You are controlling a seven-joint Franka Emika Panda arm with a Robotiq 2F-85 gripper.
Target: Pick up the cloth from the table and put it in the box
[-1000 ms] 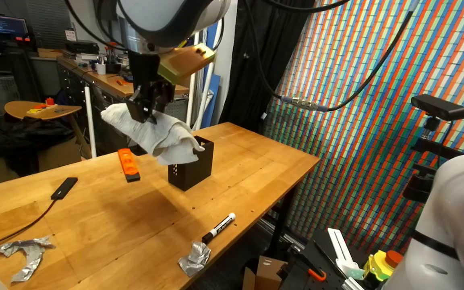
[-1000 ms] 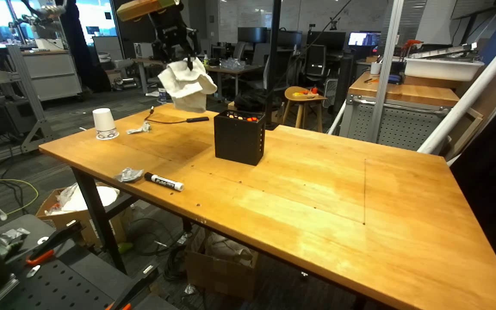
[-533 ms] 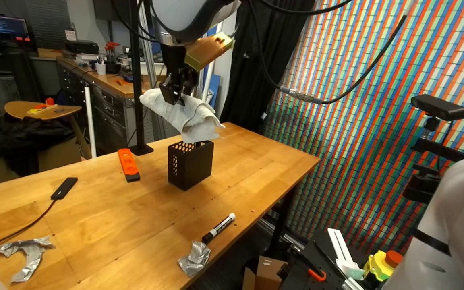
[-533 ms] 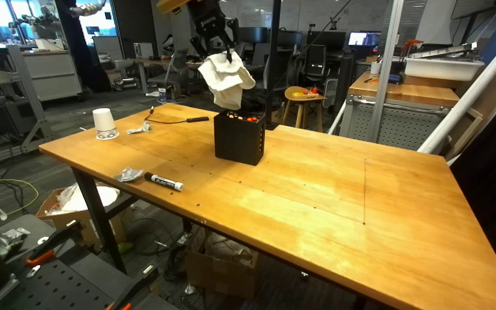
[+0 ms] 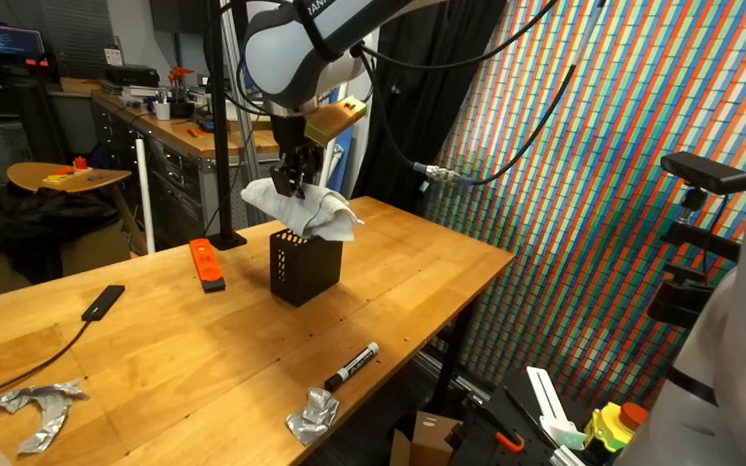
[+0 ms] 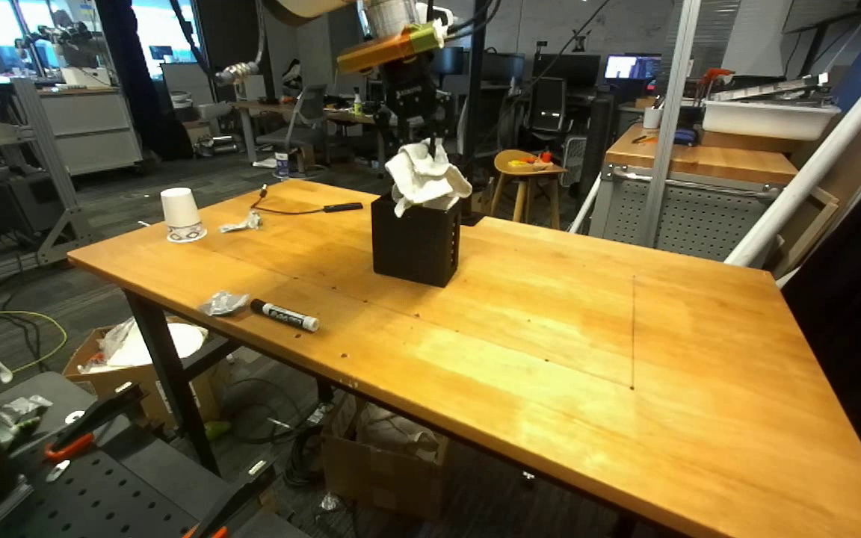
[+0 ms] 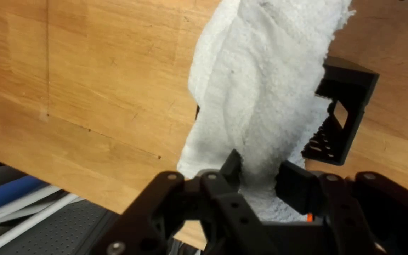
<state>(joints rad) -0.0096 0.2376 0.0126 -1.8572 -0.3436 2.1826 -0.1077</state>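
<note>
One cloth, one black box, one marker

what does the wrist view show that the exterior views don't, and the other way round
Only the wrist view clearly shows the cloth pinched between both fingertips. Only the exterior views show the marker, the upturned paper cup, the silvery scraps and the black cabled device. Both kinds share the gripper, the cloth, the black box and the wooden table.

Cloth white. Box black, hole-patterned side. End effector black. Bench honey-brown, wood-grained. Marker white and black. Cup white, dark diamond band. Foil silver. Backdrop chequered orange, blue, green, white.
</note>
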